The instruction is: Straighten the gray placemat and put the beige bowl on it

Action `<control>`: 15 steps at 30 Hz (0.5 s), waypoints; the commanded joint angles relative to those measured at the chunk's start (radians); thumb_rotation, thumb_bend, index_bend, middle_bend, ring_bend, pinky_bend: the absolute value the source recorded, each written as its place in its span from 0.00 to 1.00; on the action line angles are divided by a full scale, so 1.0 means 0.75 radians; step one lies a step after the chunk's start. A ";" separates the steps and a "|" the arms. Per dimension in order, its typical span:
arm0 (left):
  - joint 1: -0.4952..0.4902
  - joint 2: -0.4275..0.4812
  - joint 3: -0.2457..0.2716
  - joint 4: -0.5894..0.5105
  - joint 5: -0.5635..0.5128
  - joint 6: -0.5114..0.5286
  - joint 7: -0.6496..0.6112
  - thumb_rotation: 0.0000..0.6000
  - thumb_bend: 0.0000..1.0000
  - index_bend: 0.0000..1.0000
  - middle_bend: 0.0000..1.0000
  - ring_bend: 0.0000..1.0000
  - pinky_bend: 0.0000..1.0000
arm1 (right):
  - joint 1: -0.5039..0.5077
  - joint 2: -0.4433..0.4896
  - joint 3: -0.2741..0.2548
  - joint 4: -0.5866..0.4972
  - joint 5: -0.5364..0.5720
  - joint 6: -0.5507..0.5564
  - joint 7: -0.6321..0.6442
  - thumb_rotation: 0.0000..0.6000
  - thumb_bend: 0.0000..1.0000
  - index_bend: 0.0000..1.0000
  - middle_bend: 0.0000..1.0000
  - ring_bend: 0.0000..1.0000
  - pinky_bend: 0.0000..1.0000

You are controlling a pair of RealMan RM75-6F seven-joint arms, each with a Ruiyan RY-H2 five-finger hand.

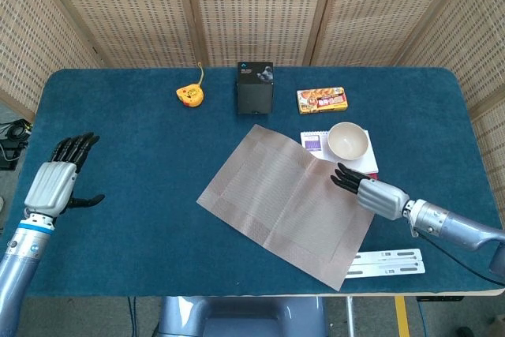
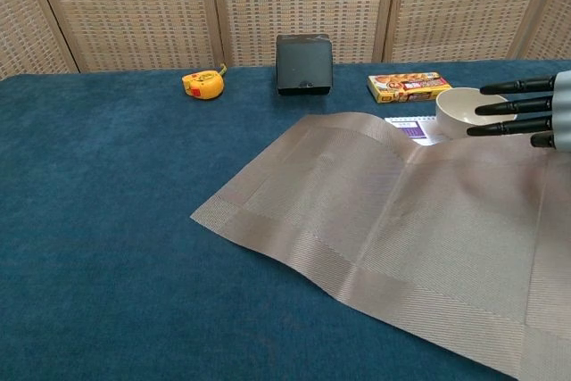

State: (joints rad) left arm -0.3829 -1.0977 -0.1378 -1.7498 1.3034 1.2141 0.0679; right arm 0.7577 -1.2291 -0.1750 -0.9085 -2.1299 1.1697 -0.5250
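The gray placemat (image 1: 284,199) lies skewed across the middle of the table, and its right edge is lifted over the notepad. In the chest view the placemat (image 2: 384,211) rises toward my right hand (image 2: 535,111). My right hand (image 1: 371,193) grips that raised right edge with its fingers stretched out over it, just in front of the beige bowl (image 1: 348,141). The bowl (image 2: 455,109) stands upright on the notepad, partly behind the mat's edge and the fingers. My left hand (image 1: 55,183) hovers open at the table's far left, holding nothing.
A yellow tape measure (image 1: 189,95), a black box (image 1: 255,87) and an orange snack box (image 1: 322,100) line the back. A white notepad (image 1: 313,142) lies under the bowl. A white slotted strip (image 1: 390,262) lies at the front edge on the right.
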 commanded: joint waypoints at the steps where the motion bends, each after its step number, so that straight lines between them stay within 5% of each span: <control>1: -0.003 -0.005 0.002 -0.001 -0.001 -0.004 0.009 1.00 0.00 0.00 0.00 0.00 0.00 | -0.006 -0.038 0.007 0.104 0.004 0.064 0.013 1.00 0.43 0.60 0.00 0.00 0.00; 3: -0.003 -0.009 0.006 -0.001 0.003 -0.002 0.019 1.00 0.00 0.00 0.00 0.00 0.00 | -0.040 -0.058 0.030 0.151 0.055 0.094 0.035 1.00 0.19 0.35 0.00 0.00 0.00; 6: -0.004 -0.014 0.009 0.000 0.001 -0.004 0.028 1.00 0.00 0.00 0.00 0.00 0.00 | -0.097 -0.058 0.067 0.145 0.143 0.121 0.048 1.00 0.00 0.02 0.00 0.00 0.00; 15: -0.031 -0.055 0.012 0.043 -0.001 -0.031 0.073 1.00 0.00 0.00 0.00 0.00 0.00 | -0.353 0.012 0.179 -0.139 0.427 0.379 0.212 1.00 0.00 0.00 0.00 0.00 0.00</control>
State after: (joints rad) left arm -0.4018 -1.1330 -0.1302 -1.7240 1.3000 1.1943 0.1177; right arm 0.5586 -1.2340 -0.0810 -0.9375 -1.8846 1.3886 -0.4293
